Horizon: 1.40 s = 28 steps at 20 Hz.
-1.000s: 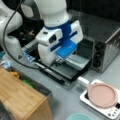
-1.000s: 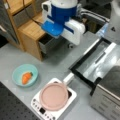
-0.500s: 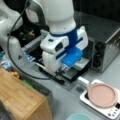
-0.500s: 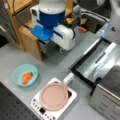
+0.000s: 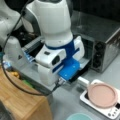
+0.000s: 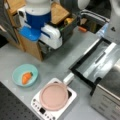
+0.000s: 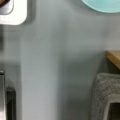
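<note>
My arm's white and blue hand [image 5: 51, 66] hangs well above the grey table, between the wooden box [image 5: 22, 100] and the toaster oven [image 5: 100, 42]. Its fingers are hidden under the hand in both front views. In a front view the hand [image 6: 48, 35] is in front of the wooden box [image 6: 30, 45]. Nearest below are bare tabletop and the oven's open door [image 6: 100, 60]. A teal bowl [image 6: 25, 74] holds a carrot [image 6: 26, 77]. A pink pan [image 6: 54, 96] rests on a white cooker [image 6: 71, 96]. The wrist view shows grey tabletop and the bowl's rim [image 7: 105, 5].
A black cable [image 5: 15, 75] loops from the arm across the wooden box. A shelf with small items [image 6: 68, 22] sits behind the hand. The arm's white base [image 6: 115, 22] stands at the right. The cooker's corner [image 7: 15, 13] and the box's edge [image 7: 113, 57] frame the wrist view.
The arm has swung away from the open oven door toward the wooden box, moving left in one front view and coming closer to the camera in the other.
</note>
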Motion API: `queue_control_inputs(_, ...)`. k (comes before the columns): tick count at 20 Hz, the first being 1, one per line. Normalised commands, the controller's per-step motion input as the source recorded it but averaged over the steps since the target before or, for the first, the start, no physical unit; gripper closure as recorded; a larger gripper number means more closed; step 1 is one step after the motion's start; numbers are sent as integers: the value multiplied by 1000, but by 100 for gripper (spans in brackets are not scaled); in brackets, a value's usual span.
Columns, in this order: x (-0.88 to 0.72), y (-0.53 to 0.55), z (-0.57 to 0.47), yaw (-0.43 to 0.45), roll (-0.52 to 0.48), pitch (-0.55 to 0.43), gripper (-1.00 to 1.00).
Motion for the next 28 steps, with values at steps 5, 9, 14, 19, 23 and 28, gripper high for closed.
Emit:
queue_control_inputs(5,419,-214,149,107,-28,320,-100)
queue_control_inputs(9,488,-267,81,132,-18,325,-100)
queue_control_inputs(14,520,-312,94,140,23,328,-100)
queue_control_inputs(19,468,-203,79,61,33,304,-100)
queue_control_inputs(23,458,-160,26,57,26,275,-100)
queue_control_inputs(28,427,-175,31,79,37,271,-100)
